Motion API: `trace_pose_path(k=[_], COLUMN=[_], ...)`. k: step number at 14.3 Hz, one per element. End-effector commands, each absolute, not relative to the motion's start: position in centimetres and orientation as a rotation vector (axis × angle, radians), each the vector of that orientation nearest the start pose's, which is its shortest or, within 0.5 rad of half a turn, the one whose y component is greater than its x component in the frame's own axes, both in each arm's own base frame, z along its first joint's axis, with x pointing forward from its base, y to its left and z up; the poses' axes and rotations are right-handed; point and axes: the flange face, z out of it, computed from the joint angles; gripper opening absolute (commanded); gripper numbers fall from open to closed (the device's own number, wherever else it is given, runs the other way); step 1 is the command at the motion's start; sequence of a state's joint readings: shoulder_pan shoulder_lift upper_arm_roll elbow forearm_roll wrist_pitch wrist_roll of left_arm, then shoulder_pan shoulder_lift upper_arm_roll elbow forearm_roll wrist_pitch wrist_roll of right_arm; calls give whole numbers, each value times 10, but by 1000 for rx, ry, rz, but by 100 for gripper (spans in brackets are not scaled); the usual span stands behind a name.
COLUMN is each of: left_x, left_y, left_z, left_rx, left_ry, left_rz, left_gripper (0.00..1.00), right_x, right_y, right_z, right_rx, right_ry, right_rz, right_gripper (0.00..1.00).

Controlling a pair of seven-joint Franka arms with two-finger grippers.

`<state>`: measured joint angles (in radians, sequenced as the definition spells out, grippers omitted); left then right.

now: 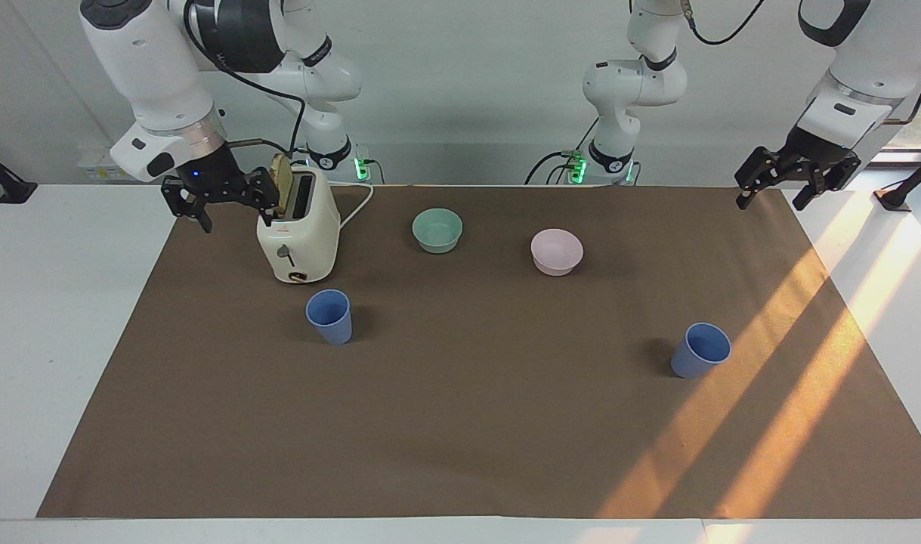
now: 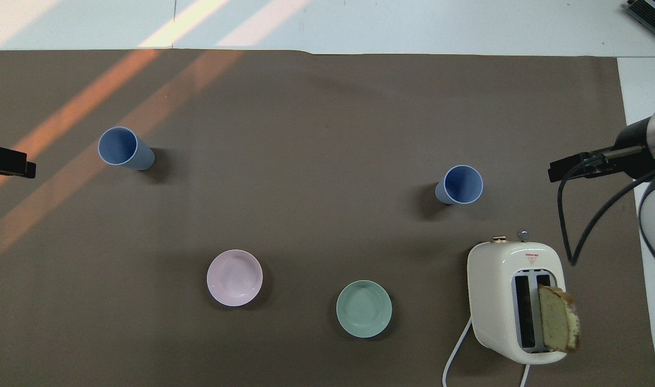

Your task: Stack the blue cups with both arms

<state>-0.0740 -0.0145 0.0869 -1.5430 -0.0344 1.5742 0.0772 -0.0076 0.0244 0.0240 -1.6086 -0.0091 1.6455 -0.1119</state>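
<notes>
Two blue cups stand upright and apart on the brown mat. One blue cup (image 1: 329, 316) (image 2: 459, 185) stands a little farther from the robots than the toaster, toward the right arm's end. The other blue cup (image 1: 700, 350) (image 2: 124, 149) stands toward the left arm's end. My right gripper (image 1: 235, 214) hangs open and empty beside the toaster, over the mat's edge; its tip shows in the overhead view (image 2: 574, 167). My left gripper (image 1: 771, 201) hangs open and empty over the mat's corner at its own end; its tip shows in the overhead view (image 2: 7, 164).
A cream toaster (image 1: 298, 236) (image 2: 515, 301) with a bread slice (image 2: 557, 325) sticking out stands near the right arm. A mint-green bowl (image 1: 437, 230) (image 2: 364, 308) and a pink bowl (image 1: 556, 251) (image 2: 235, 277) sit between the cups and the robots.
</notes>
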Motion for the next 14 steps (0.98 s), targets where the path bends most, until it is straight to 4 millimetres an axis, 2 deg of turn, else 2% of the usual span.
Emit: trace_pose_path(k=[1,4,14], left_x=[549,549,561], left_y=[1,1,-3], left_z=[646,646,641], left_rx=[-3181,-3181,-3175], left_ry=[110,112,120], left_rz=[-101,-103,-158], left_gripper=[100,100,100], right_x=[569,570,570], right_y=[5,-5,-4], right_z=[599,600,600], right_rx=[-3132,-3133,-3132], right_ry=[-180,-153,-153], right_rz=[-20,-29,-34], right_gripper=[100,100,100])
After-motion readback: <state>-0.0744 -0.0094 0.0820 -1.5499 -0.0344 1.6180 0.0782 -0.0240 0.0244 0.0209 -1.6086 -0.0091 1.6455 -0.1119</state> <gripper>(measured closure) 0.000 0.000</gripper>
